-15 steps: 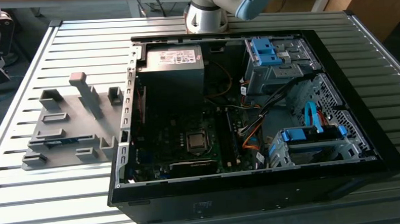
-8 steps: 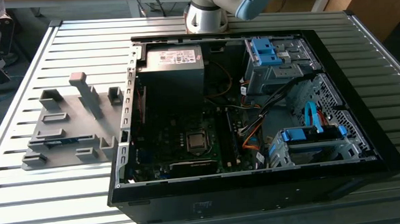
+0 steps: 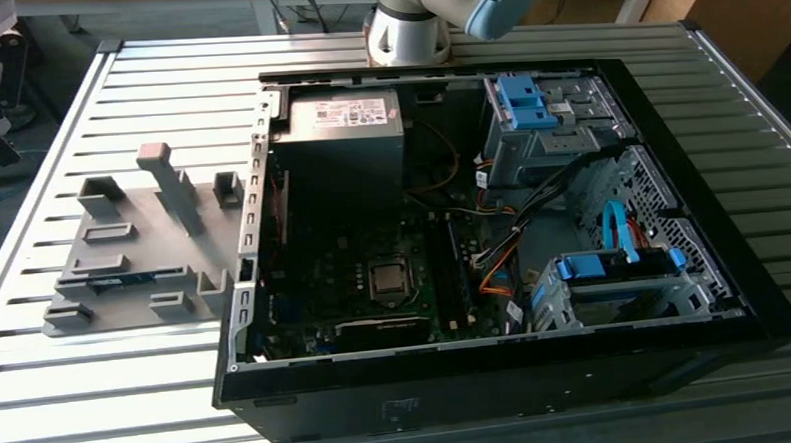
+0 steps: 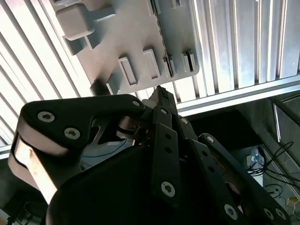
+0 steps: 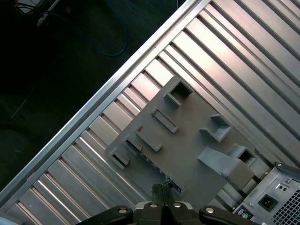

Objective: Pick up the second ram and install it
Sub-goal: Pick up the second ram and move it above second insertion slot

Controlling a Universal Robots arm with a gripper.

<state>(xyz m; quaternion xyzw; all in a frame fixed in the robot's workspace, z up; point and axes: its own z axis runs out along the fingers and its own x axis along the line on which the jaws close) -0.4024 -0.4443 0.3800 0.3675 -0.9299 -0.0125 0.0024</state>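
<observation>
The second ram [image 3: 121, 281] is a thin blue-green strip lying across the near part of the grey slotted holder [image 3: 143, 243], on the table at the exterior view's left. My gripper [image 5: 163, 190] hangs well above that holder [image 5: 187, 140], its two fingertips pressed together with nothing between them. In the second wrist view the gripper's black linkage runs up to the shut tip [image 4: 159, 91], with the holder [image 4: 136, 42] far below it. The open computer case [image 3: 503, 227] lies beside the holder, motherboard facing up, with the memory slots [image 3: 457, 264] next to the processor socket [image 3: 390, 278].
The arm's base [image 3: 407, 31] stands at the table's far edge behind the case. A power supply [image 3: 345, 134], blue-tabbed drive cages [image 3: 612, 272] and loose cables crowd the case. A tall post [image 3: 156, 162] rises from the holder. The table edge [image 5: 93, 112] drops to a dark floor.
</observation>
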